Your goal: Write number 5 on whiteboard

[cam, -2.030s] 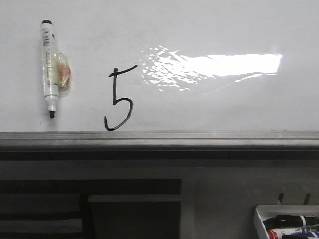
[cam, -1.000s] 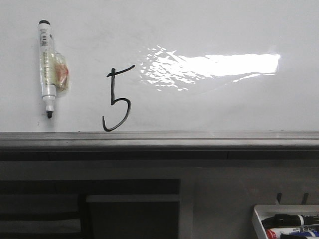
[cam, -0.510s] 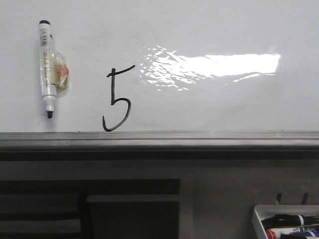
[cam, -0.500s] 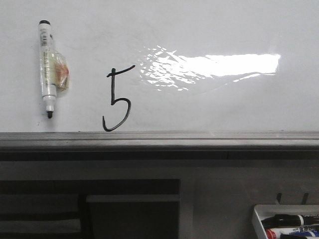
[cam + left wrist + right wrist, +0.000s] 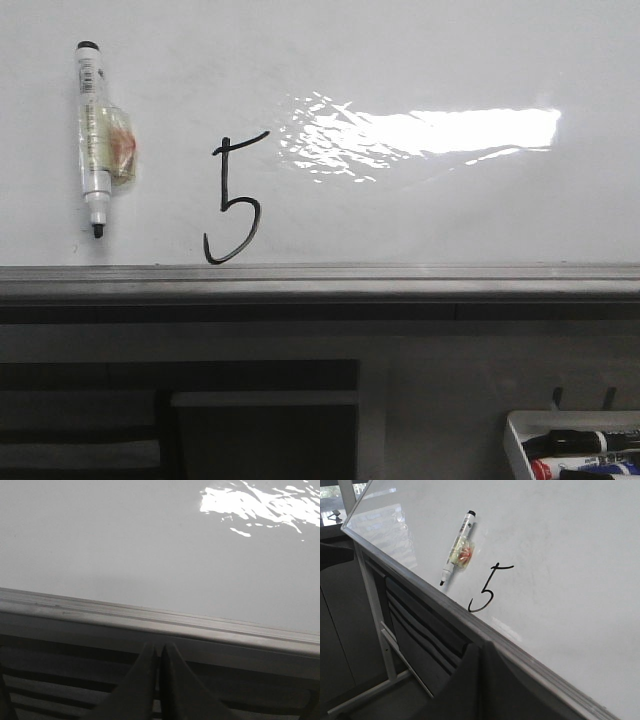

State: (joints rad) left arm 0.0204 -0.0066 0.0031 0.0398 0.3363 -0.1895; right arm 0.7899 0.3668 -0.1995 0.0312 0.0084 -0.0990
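Front view shows the number 5 [image 5: 234,199] already drawn in thin black ink on the whiteboard [image 5: 420,220], left of the glare patch [image 5: 425,138] and with its hooked tail ending just above the grey rail [image 5: 320,281]. A marker [image 5: 97,138] sits against the board well to the left of the digit, tip down and uncapped, with a clear tape-like or magnet patch around its middle. Neither arm appears in this view. From the left wrist view, the left gripper [image 5: 159,656] sits below the rail with its fingers pressed together and nothing between them; from the right wrist view, the right gripper [image 5: 480,652] is likewise pinched closed and empty, below and to the right of the digit. The writing looks finished, so the remaining risks are about spoiling it. Fresh ink on a glossy board smears easily, and a gripper swinging up past the rail near the hooked tail could drag through the stroke. The marker's hold on the board looks light; a knock to the frame could drop it, and its bare tip could leave a stray mark. A tray [image 5: 516,440] of spare markers sits low on the right, in the way of a careless retreat by the right arm.
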